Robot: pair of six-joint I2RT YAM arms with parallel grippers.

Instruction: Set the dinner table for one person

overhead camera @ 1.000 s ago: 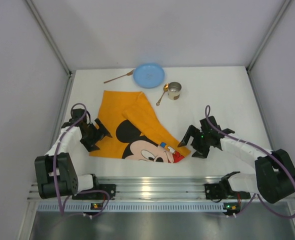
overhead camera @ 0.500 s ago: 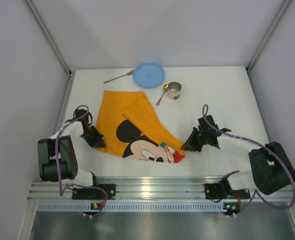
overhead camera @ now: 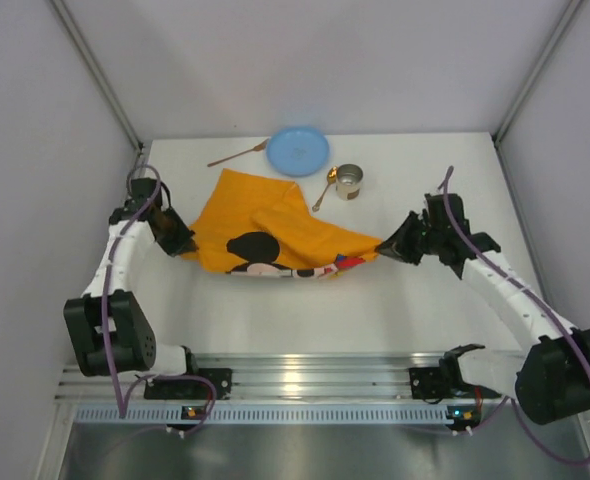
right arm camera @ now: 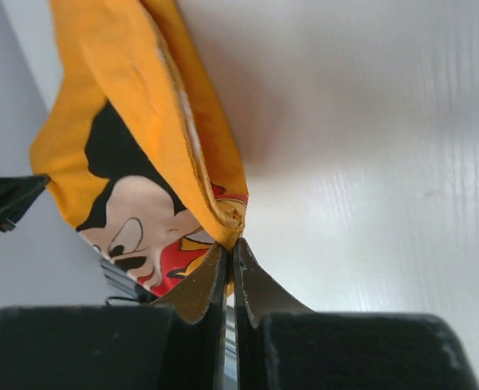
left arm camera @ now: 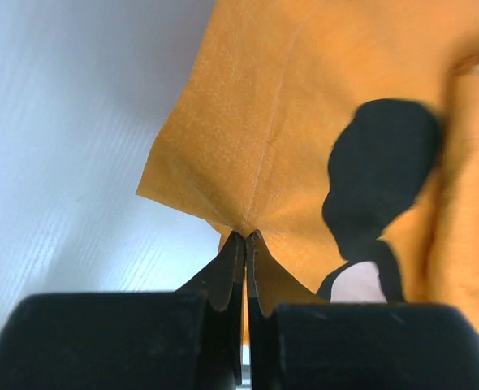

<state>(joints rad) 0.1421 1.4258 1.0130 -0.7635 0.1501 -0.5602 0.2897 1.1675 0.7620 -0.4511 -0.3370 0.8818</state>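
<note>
An orange Mickey Mouse cloth (overhead camera: 275, 225) hangs stretched between both arms above the white dinner table (overhead camera: 425, 310). My left gripper (overhead camera: 186, 243) is shut on the cloth's left corner (left arm camera: 241, 226). My right gripper (overhead camera: 383, 246) is shut on its right corner (right arm camera: 233, 221). The cloth's near edge is lifted and sags in the middle, while its far part rests folded on the table. Behind the cloth lie a blue plate (overhead camera: 298, 150), a small metal cup (overhead camera: 348, 181), a gold spoon (overhead camera: 323, 190) and a gold fork (overhead camera: 237, 154).
Grey walls close in the table on the left, right and back. An aluminium rail (overhead camera: 305, 375) with the arm bases runs along the near edge. The plate, cup and cutlery sit close to the far wall.
Both grippers closed on the cloth's near corners, then rose and moved apart and away from the bases. The cloth's near edge has come off the table and is pulled taut.
</note>
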